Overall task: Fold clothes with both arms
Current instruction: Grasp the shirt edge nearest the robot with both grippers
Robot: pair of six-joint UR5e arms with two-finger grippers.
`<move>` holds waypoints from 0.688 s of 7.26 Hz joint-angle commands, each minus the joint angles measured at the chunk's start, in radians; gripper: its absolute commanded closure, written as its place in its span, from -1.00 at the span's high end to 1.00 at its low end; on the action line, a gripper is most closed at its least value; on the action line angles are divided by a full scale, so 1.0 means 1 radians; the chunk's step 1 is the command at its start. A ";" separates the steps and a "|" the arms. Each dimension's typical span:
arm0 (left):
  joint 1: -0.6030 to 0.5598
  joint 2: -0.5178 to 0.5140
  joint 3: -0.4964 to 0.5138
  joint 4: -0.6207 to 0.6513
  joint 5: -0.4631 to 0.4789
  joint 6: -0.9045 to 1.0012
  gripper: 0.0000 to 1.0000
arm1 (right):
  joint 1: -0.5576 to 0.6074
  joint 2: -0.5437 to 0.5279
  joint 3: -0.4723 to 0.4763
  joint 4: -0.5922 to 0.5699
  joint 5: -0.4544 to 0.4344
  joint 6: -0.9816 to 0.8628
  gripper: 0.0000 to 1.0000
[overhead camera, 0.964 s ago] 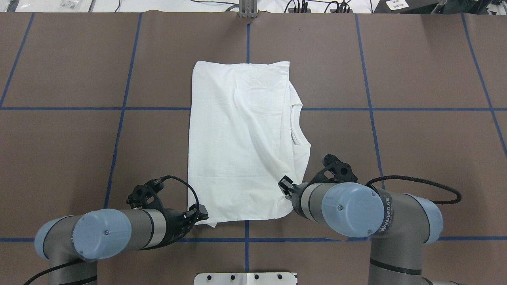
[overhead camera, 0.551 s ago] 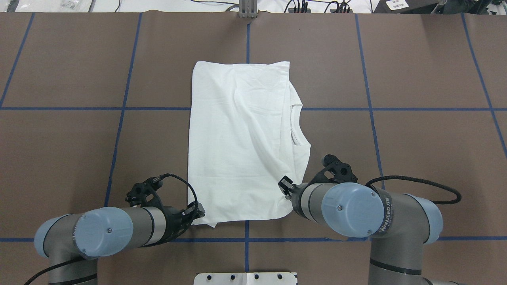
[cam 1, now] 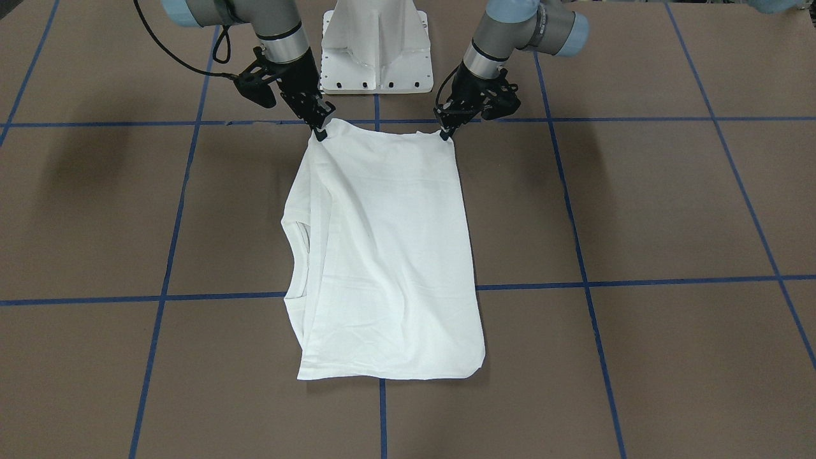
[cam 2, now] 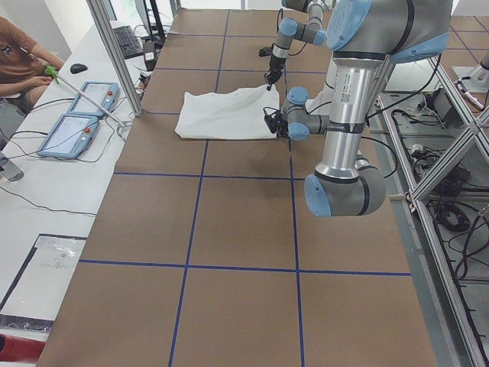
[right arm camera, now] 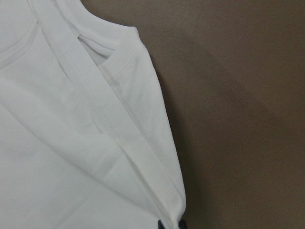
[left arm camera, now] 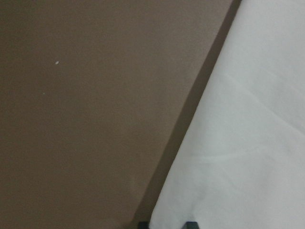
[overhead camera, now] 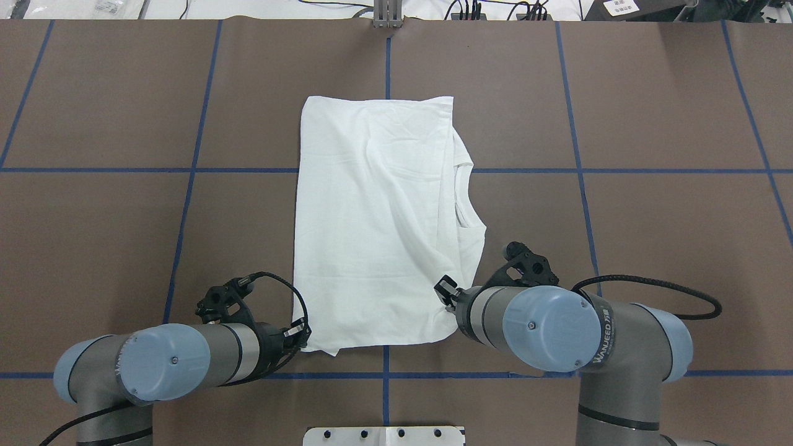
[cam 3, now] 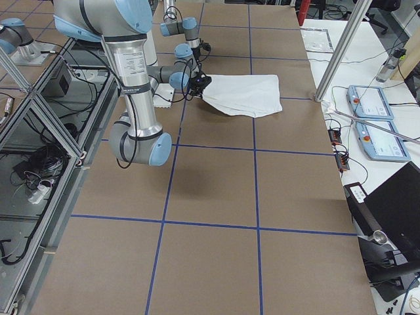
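Right hand [cam 1: 319, 132]: clamped on the shirt's [overhead camera: 372, 235] near right corner. The wrist view shows the dark fingertips [right arm camera: 164, 224] close together at the cloth's point, and the front view shows the cloth drawn up in a small peak to them.

Left hand [cam 1: 446, 132]: at the near left corner. Its wrist view shows two dark tips with white cloth between them, so it straddles the edge. It is still closing and has a small gap.

Both hands are low and angled down from the robot's side, one per corner. My read is that this keeps the near edge straight and level once it is lifted.

Shirt: flat on the desk [overhead camera: 650, 248], mid-desk, between the arms and out ahead of them. It is already folded lengthwise into a long strip running away from the robot. No sleeve sticks out, so they are probably tucked inside. The collar [overhead camera: 461, 198] shows on the robot's right edge with layered hems stacked there; the left edge is a clean fold. The near edge lies just beyond a blue tape line [overhead camera: 495, 374], and the far edge is well out from the hands.

Step, as I judge it: grasp both near corners, then carry that edge over to the far edge to halve the strip. The lengthwise folds look done and the cross fold is not yet done.

Risk: the right side has several layers, so the pinch may catch only the top ones and the stack could splay. If the left grip is partial, the edge will go crooked.
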 commanded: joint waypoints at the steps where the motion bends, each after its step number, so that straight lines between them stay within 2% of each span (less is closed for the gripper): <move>1: 0.000 0.000 -0.019 0.002 -0.001 -0.001 -1.00 | -0.002 0.000 0.000 0.000 0.000 0.000 -1.00; 3: 0.000 0.005 -0.132 0.019 -0.001 -0.001 -1.00 | -0.036 -0.033 0.047 0.000 -0.012 0.049 -1.00; 5: 0.011 0.005 -0.223 0.019 -0.003 -0.016 -1.00 | -0.093 -0.102 0.162 -0.003 -0.038 0.115 -1.00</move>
